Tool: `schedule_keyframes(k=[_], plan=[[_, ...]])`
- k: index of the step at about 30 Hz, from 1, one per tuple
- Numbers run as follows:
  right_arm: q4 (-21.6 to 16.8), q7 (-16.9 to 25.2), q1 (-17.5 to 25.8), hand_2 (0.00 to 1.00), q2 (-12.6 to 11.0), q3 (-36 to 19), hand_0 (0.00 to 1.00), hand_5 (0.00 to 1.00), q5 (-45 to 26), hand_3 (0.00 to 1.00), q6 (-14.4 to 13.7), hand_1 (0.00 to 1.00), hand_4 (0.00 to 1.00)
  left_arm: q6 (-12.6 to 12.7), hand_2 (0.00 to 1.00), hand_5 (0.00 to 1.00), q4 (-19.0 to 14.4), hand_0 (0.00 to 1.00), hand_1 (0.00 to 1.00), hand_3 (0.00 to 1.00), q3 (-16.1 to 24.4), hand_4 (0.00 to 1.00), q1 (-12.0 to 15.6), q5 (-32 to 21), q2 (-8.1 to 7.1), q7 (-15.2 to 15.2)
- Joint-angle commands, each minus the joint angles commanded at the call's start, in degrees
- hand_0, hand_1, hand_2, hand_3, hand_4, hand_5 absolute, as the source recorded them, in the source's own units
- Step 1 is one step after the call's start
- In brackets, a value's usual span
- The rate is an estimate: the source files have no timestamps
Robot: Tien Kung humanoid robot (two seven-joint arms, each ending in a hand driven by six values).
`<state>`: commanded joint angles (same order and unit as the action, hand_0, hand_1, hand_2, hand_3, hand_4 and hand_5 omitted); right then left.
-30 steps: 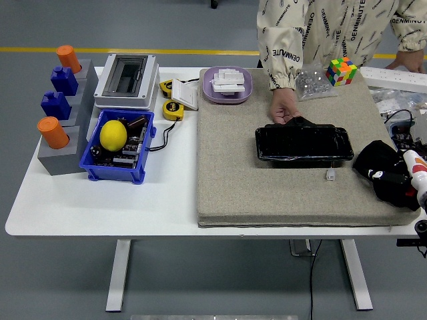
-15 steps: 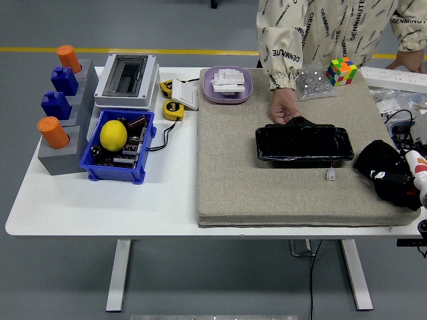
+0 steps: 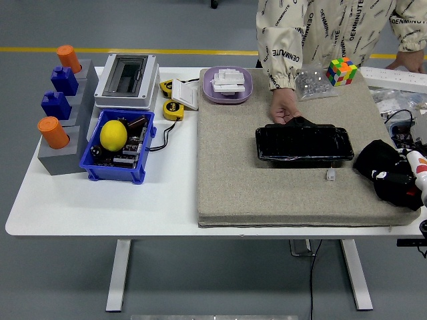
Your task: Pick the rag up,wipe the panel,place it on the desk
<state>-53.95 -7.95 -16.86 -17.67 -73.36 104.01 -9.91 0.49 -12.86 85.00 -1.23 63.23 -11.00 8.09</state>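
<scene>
Rag [image 3: 381,167], black and bunched, lay on the right part of a grey mat [image 3: 233,180] that covered the right half of the white worktop [image 3: 100,200], and the right hand [image 3: 400,181] of the robot rested on it at the picture's right edge. Its fingers [image 3: 385,177] looked curled into the cloth, though black on black made it hard to tell exactly how far they closed. Just left of the rag, on the same mat, lay the panel [image 3: 303,144], a glossy black slab lying flat, with a small white connector [image 3: 330,175] on the mat just below its lower edge. A person stood at the far side, and the person's hand [image 3: 283,110] pressed on the panel's far edge near its left corner. Beyond the panel sat a clear bag [image 3: 312,85] of small parts and a coloured cube [image 3: 341,71], both on the mat's far right corner. A purple dish [image 3: 227,85] holding white pieces stood at the mat's far left corner. On the bare worktop to the left were a blue bin [image 3: 119,147] with a yellow lemon [image 3: 113,135] in it, a grey box [image 3: 126,81] with a clear lid, two yellow tape measures [image 3: 173,109] and a grey stepped stand [image 3: 61,120] carrying blue and orange blocks. No left arm showed.
</scene>
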Motion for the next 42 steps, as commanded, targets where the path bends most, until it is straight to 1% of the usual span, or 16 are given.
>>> schedule_keyframes(k=[1, 6, 7, 13, 14, 19, 20, 23, 25, 26, 31, 32, 37, 38, 42], plan=[[0.00, 0.01, 0.00, 0.820, 0.00, -0.01, 0.773, 0.453, 0.00, 0.818, 0.01, 0.730, 0.998, 0.00, 0.654, 0.439, 0.00, 0.611, 0.640, 0.560, -0.01, 0.627, 0.00, 0.01, 0.00, 0.00], [-0.02, 0.11, -0.06, 0.820, -0.04, -0.12, 0.773, 0.453, -0.18, 0.818, 0.26, 0.730, 0.998, 0.00, 0.654, 0.439, -0.01, 0.611, 0.640, 0.560, 0.03, 0.627, -0.09, 0.09, -0.02, -0.02], [-0.03, 0.14, -0.08, 0.877, -0.04, -0.15, 0.877, 0.511, -0.23, 0.867, 0.28, 0.809, 0.998, 0.00, 0.655, 0.438, 0.00, 0.611, 0.640, 0.560, 0.04, 0.626, -0.11, 0.10, -0.01, -0.02], [-0.13, 0.59, 0.01, 0.877, -0.05, -0.54, 0.877, 0.511, -0.96, 0.867, 0.13, 0.809, 0.998, 0.00, 0.655, 0.438, 0.03, 0.611, 0.640, 0.560, 0.13, 0.626, -0.17, 0.12, 0.02, -0.01], [-0.14, 0.69, 0.00, 0.951, -0.07, -0.63, 0.963, 0.582, -1.07, 0.943, 0.13, 0.893, 0.998, -0.01, 0.654, 0.439, 0.03, 0.611, 0.640, 0.562, 0.15, 0.627, -0.19, 0.13, 0.03, -0.01], [-0.24, 1.20, -0.03, 0.951, -0.13, -0.92, 0.963, 0.582, -1.82, 0.943, 0.02, 0.893, 0.998, -0.01, 0.654, 0.439, 0.02, 0.611, 0.640, 0.562, 0.27, 0.627, -0.25, 0.17, 0.02, -0.02], [-0.27, 1.43, -0.02, 0.992, -0.14, -0.98, 0.998, 0.632, -2.11, 0.998, -0.04, 0.932, 0.998, -0.01, 0.655, 0.438, 0.02, 0.610, 0.640, 0.559, 0.29, 0.627, -0.25, 0.19, 0.03, -0.02], [-0.25, 2.32, 0.02, 0.992, -0.17, -1.07, 0.998, 0.632, -3.03, 0.998, -0.09, 0.932, 0.998, -0.01, 0.655, 0.438, 0.01, 0.610, 0.640, 0.559, 0.32, 0.627, -0.27, 0.20, 0.03, -0.03], [-0.15, 3.67, 0.08, 0.992, -0.15, -1.36, 0.998, 0.632, -4.91, 0.998, -0.59, 0.932, 0.998, -0.02, 0.655, 0.438, 0.01, 0.610, 0.640, 0.559, 0.34, 0.627, -0.28, 0.20, 0.06, -0.03], [-0.12, 4.10, 0.08, 0.998, -0.15, -1.49, 0.998, 0.739, -5.58, 0.998, -0.82, 0.993, 0.998, -0.02, 0.655, 0.437, 0.01, 0.611, 0.640, 0.561, 0.33, 0.626, -0.27, 0.19, 0.08, -0.03], [-0.10, 5.33, 0.04, 0.998, -0.31, -2.12, 0.998, 0.739, -6.53, 0.998, -1.70, 0.993, 0.998, -0.03, 0.655, 0.437, 0.01, 0.611, 0.640, 0.561, 0.34, 0.626, -0.30, 0.17, 0.13, -0.03], [-0.12, 5.47, 0.03, 0.998, -0.36, -2.28, 0.998, 0.802, -6.53, 0.998, -1.83, 0.998, 0.998, -0.02, 0.654, 0.437, 0.02, 0.611, 0.640, 0.560, 0.37, 0.626, -0.30, 0.19, 0.15, -0.03], [-0.88, 6.19, 0.35, 0.998, -0.47, -3.29, 0.998, 0.802, -7.97, 0.998, -2.65, 0.998, 0.998, -0.02, 0.654, 0.437, 0.00, 0.611, 0.640, 0.560, 0.36, 0.626, -0.38, 0.19, 0.14, -0.04], [-1.25, 6.45, 0.51, 0.998, -0.51, -3.48, 0.998, 0.992, -9.11, 0.998, -2.85, 0.998, 0.998, -0.02, 0.654, 0.437, 0.00, 0.610, 0.640, 0.561, 0.37, 0.626, -0.38, 0.19, 0.15, -0.04], [-4.00, 8.94, 1.29, 0.998, -1.01, -4.04, 0.998, 0.992, -18.33, 0.998, -5.17, 0.998, 0.998, -0.02, 0.654, 0.437, 0.04, 0.610, 0.640, 0.561, 0.39, 0.626, -0.34, 0.24, 0.20, -0.05]])
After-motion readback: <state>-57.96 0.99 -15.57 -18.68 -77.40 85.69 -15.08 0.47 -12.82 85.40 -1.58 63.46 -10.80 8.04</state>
